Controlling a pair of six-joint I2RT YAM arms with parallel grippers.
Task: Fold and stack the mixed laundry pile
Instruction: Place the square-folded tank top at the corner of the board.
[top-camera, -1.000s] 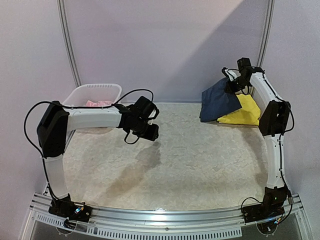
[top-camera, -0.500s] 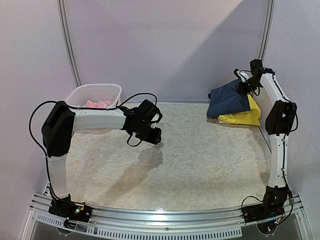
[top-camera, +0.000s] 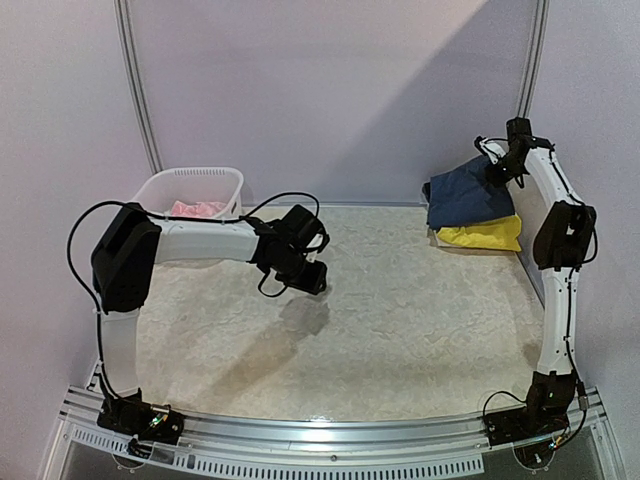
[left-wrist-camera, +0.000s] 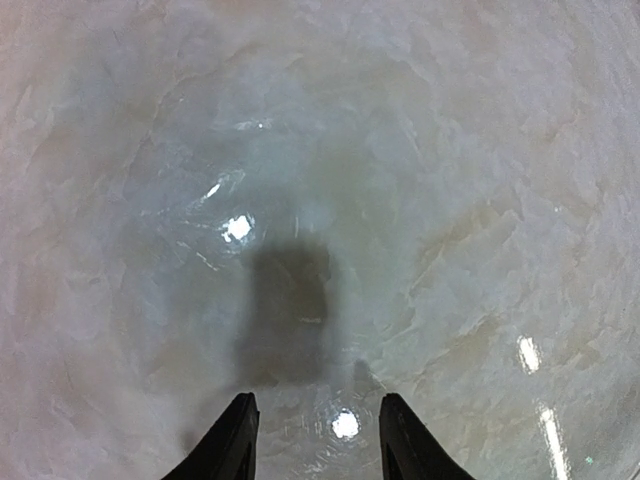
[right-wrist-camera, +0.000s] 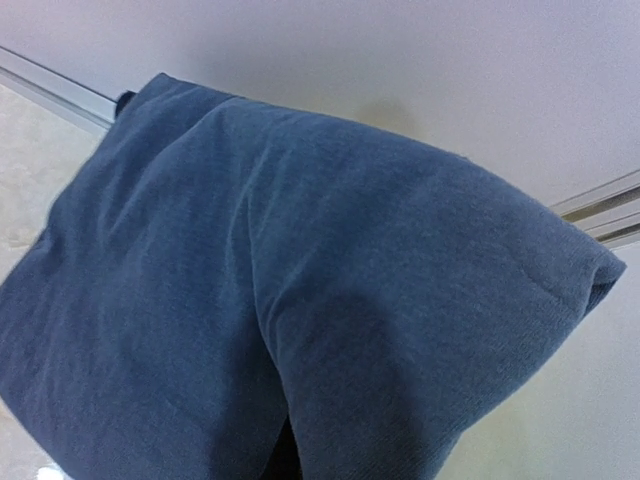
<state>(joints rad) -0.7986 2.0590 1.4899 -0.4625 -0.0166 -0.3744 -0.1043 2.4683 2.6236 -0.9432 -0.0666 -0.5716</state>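
No writing, label, brand, number or sign can be read in any of the views. The navy garment (right-wrist-camera: 300, 300) at the far right shows only plain blue knit up close. The worktop (left-wrist-camera: 420, 150) shows only its pale marbled surface.

Overhead view bright, even, sharp. Diagonal light-and-shade split across back wall (top-camera: 330, 100). Soft shadow on table (top-camera: 420, 330). Left wrist view: glare spots on glossy surface, dark central shadow, edges warped. Right wrist view: navy cloth (right-wrist-camera: 300, 300) very close, slightly soft.
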